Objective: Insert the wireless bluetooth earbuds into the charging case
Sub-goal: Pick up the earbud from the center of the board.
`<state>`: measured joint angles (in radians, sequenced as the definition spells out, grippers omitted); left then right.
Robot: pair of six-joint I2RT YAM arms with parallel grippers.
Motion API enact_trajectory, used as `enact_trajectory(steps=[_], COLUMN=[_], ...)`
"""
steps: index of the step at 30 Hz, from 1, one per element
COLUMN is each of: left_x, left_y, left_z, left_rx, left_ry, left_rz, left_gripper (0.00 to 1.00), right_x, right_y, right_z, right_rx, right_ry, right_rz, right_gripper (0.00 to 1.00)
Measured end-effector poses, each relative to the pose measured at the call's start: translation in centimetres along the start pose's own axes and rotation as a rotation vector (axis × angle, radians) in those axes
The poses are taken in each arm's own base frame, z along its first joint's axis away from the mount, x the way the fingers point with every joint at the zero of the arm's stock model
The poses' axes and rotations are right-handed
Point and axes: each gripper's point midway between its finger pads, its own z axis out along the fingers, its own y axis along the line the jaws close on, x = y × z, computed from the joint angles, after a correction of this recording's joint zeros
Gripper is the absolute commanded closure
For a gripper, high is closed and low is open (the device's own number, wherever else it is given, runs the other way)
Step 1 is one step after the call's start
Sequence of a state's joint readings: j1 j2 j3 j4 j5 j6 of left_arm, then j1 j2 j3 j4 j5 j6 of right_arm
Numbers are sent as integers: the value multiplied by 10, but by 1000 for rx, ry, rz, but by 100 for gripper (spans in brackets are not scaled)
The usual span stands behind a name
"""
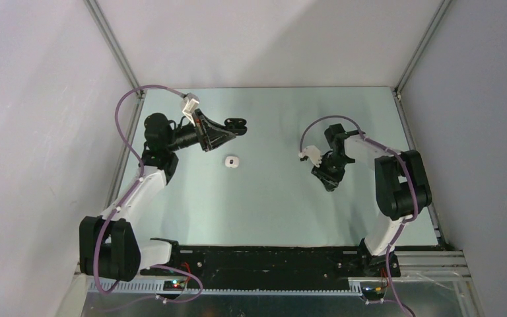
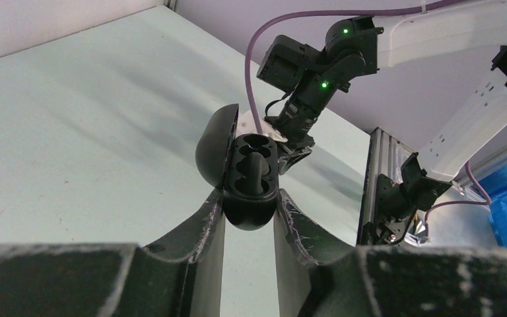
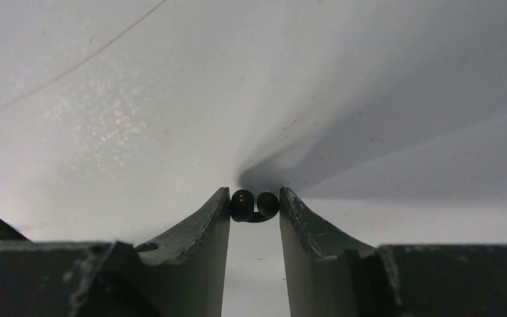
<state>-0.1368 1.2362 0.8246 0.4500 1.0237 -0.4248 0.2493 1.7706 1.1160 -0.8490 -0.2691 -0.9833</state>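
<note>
Tabletop [image 1: 270,211]: pale green-white, matte w/ soft sheen, faint scuffs. It is boxed in by plain light walls [image 1: 264,39] on 3 sides, w/ alu frame posts [image 1: 112,41] running up the back corners. A black strip [image 1: 270,259] runs along the near edge betw. the arm bases.

L tool [image 2: 250,195] sits back-left, pointing roughly R across the tabletop, clamped on the black charging case [image 2: 251,173] low on its body. The wrist view shows the case off the surface. Its long axis is in line w/ the fingers, running out away from the tool. The lid [image 2: 212,148] is swung open to one side and the open face is turned toward the wrist cam. Two sockets are visible, w/ a dark ridge betw. them.

R tool [image 3: 254,198] is mid-right, aimed down at the tabletop, part open around a black earbud [image 3: 243,205]; the fingers don't grip it yet. The bud shows as 2 round lobes side by side, long axis across the gap from finger to finger. Can't tell if it's 1 bud or 2, or if it's touching the surface. Its shadow lies just behind.

White case [image 1: 231,161] lies on the tabletop just below-R of the L tool, well apart from the R tool. It is too small for detail.
</note>
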Motion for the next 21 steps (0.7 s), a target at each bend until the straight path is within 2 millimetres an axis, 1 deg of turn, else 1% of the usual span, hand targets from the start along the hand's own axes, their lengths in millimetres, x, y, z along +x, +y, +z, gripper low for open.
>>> enact_trajectory(steps=[4,9,12,16,17,19,20,21], left_x=[1,1,0,-1,-1,-1,-1,-1], left_y=[0,0,0,-1,-2,-2,-2,-2], left_z=[0,0,0,-1,-1,-1,-1,-1], left_rx=[0,-1,-1,-2,-1,-3,-3,-5], left_ry=[2,2,1,0,-1,-1,0,0], left_rz=[-3,-4,-3,-1,0,-1,-2,-3], left_gripper=[100,100,100,100,100,100,100,100], right_x=[-7,-16,-22,-31,-33,-34,-38,-41], right_y=[2,1,-2,-2,-2,-1,-4,-5], right_z=[-4,-7,-6,0,3,9,9,9], right_rx=[41,83,116,149,156,162,170,175], right_ry=[-32,-81,-96,-101,-96,-79,-90,-96], right_rz=[261,606,752,872,888,913,919,925], right_gripper=[68,67,67,60,55,49,47,43])
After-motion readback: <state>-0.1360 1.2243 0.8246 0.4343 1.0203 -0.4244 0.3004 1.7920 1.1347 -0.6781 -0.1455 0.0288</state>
